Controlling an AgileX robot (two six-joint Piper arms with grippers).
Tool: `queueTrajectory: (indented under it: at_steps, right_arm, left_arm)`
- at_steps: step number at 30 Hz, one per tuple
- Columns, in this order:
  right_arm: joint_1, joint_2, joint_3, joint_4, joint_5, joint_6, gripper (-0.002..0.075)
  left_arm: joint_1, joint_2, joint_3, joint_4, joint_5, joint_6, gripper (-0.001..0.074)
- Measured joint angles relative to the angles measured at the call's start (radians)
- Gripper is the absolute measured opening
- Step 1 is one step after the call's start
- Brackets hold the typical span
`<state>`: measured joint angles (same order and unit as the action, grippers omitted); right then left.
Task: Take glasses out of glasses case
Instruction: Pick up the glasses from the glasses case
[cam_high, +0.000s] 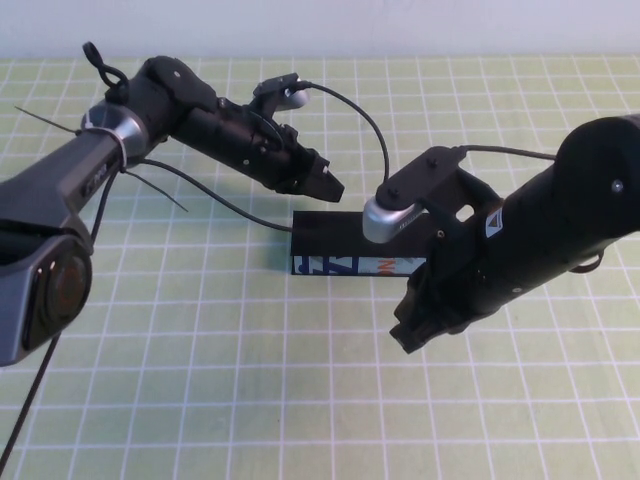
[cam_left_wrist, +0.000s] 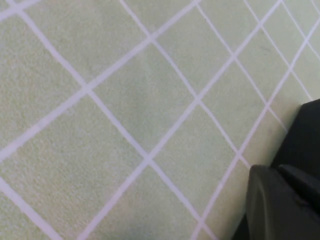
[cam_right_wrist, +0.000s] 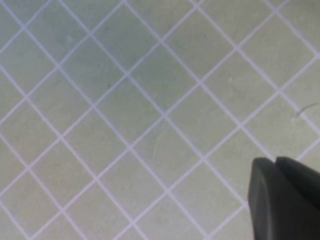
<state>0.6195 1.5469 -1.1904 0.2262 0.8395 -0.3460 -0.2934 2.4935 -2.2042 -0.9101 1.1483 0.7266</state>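
The glasses case (cam_high: 340, 238) lies shut in the middle of the green grid mat, its light-blue printed strip (cam_high: 355, 266) facing me. The glasses are hidden. My left gripper (cam_high: 328, 187) hovers just behind the case's back left corner, shut and empty. In the left wrist view its fingers (cam_left_wrist: 280, 200) are pressed together, with a black edge of the case (cam_left_wrist: 307, 135) beside them. My right gripper (cam_high: 410, 335) hangs over the mat in front of the case's right end, shut and empty. Its closed fingers (cam_right_wrist: 285, 200) show over bare mat in the right wrist view.
The green mat (cam_high: 200, 380) with white grid lines covers the table. The right arm's body and wrist camera (cam_high: 390, 215) overhang the case's right end. Cables (cam_high: 210, 200) trail from the left arm down to the mat beside the case.
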Motion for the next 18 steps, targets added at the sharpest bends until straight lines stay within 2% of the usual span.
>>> queueTrajectory:
  at_steps: [10, 18]
  right_arm:
    - [0.0, 0.001, 0.0, -0.002, -0.041, -0.071, -0.0018]
    - [0.0, 0.028, 0.0, -0.002, -0.079, -0.283, -0.0017]
  left_arm:
    - [-0.002, 0.05, -0.024, 0.002, 0.016, -0.02, -0.0004]
    - [-0.002, 0.05, -0.026, 0.004, 0.052, -0.058, -0.0004]
